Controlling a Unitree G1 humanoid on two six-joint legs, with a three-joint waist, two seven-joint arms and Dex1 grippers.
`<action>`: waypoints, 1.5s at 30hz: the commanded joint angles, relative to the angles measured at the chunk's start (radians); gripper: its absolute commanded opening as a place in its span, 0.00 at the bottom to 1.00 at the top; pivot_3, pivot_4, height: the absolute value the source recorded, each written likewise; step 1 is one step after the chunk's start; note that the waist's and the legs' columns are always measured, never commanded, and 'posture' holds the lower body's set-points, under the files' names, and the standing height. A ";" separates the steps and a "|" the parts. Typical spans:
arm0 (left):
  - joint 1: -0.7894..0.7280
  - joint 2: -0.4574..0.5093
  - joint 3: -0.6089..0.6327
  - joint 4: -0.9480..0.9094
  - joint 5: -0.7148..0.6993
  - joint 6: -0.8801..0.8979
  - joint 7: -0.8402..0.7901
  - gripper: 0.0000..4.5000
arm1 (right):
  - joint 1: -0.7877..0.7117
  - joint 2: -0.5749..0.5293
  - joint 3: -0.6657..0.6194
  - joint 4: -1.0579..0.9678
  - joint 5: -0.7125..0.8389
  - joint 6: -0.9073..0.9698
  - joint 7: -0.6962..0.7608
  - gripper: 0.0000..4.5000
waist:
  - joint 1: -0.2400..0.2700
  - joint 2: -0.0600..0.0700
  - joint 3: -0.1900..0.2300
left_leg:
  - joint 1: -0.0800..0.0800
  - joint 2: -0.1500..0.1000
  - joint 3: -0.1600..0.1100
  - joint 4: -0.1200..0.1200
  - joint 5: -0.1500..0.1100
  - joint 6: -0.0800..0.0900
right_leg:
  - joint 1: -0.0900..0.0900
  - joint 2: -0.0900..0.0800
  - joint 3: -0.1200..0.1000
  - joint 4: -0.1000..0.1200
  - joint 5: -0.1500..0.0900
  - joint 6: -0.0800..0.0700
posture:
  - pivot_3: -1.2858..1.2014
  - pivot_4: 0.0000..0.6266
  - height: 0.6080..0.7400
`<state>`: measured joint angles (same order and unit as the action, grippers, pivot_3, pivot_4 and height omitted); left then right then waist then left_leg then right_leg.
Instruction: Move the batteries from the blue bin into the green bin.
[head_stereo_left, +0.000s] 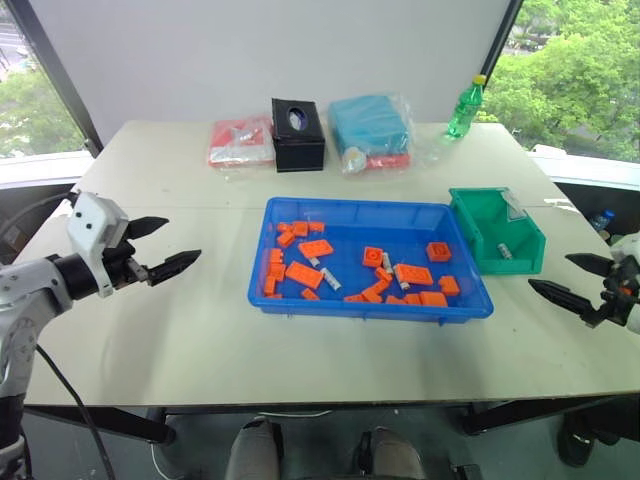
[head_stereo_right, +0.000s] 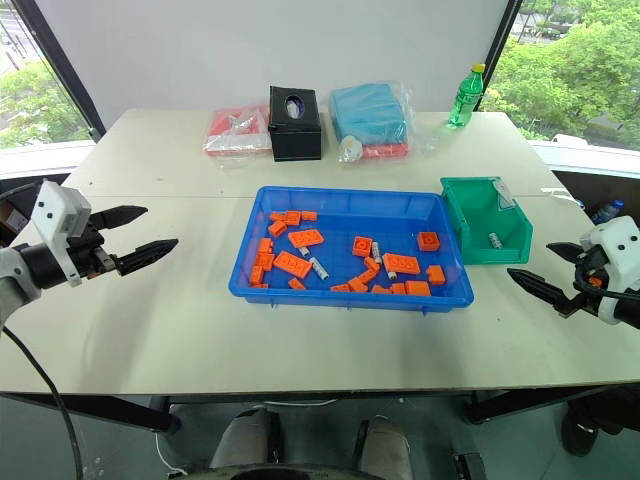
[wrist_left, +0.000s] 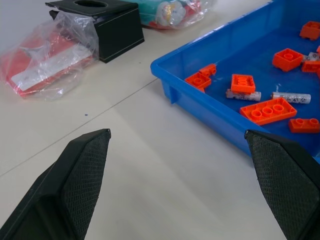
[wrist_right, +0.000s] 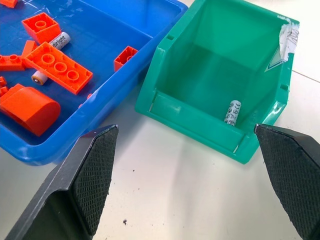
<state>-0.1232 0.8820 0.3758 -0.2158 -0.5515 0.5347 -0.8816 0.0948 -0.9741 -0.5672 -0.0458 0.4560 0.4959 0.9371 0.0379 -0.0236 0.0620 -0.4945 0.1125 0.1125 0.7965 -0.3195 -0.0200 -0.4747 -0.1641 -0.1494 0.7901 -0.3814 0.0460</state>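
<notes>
both end effectors are hanging released and holding nothing: left end effector (head_stereo_left: 165, 247) is hovering over bare worktop (head_stereo_left: 180, 340) off the left side of the blue bin (head_stereo_left: 372, 306), right end effector (head_stereo_right: 540, 270) is hovering off the right side, just near the sloped front of the green bin (head_stereo_left: 520, 260), fingers spread wide in both wrist views.

progress: looking early. one battery (wrist_right: 232, 112) is already lying inside the green bin, against its low front lip. remaining batteries (head_stereo_left: 329, 281) are sitting on the floor of the blue bin, mixed in among the orange blocks (head_stereo_left: 304, 274) — at least three or four silvery cylinders showing (exact count is hard, some are partly tucked beside blocks). two are lying near the left-centre of the bin, another couple near the middle by a square block.

blue bin is sitting mid-worktop, green bin touching or just beside its right far corner. tissue box (head_stereo_left: 297, 133), wrapped packages (head_stereo_left: 372, 130) and green bottle (head_stereo_left: 464, 107) are staying out of it at the far edge.

judging most of the job is left: nothing is being gripped, next pick not yet started.
</notes>
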 joint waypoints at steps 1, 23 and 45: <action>-0.020 0.009 0.013 -0.012 -0.001 -0.016 -0.004 1.00 | -0.016 -0.001 -0.036 -0.028 0.017 0.001 -0.008 0.99 | 0.000 0.000 0.000 | 0.000 0.000 0.000 0.000 0.000 0.000 | 0.000 0.000 0.000 0.000 0.000 0.000 | 0.52 0.24 0.00; -0.037 0.003 0.010 -0.050 -0.031 0.029 0.007 1.00 | -0.134 -0.032 0.029 -0.003 0.006 0.043 -0.036 0.99 | -0.001 0.002 -0.002 | -0.001 0.000 -0.001 0.006 -0.002 0.004 | 0.000 0.000 -0.001 0.003 0.000 0.000 | 0.52 0.24 0.00; -0.084 0.032 -0.131 -0.264 -0.164 0.146 -0.090 1.00 | -1.124 0.379 0.940 0.477 -0.277 -0.231 0.383 0.99 | -0.029 0.001 -0.003 | -0.004 0.000 0.002 0.009 -0.006 0.012 | -0.009 0.000 -0.013 0.017 0.001 0.002 | 0.52 0.24 0.00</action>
<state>-0.2039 0.8979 0.2259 -0.4448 -0.6930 0.6758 -0.9630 -0.9568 -0.6253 0.3414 0.2887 0.2378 0.3567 1.2582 0.0085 -0.0223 0.0586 -0.4989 0.1129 0.1144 0.8055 -0.3259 -0.0081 -0.4844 -0.1639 -0.1679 0.8079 -0.3802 0.0483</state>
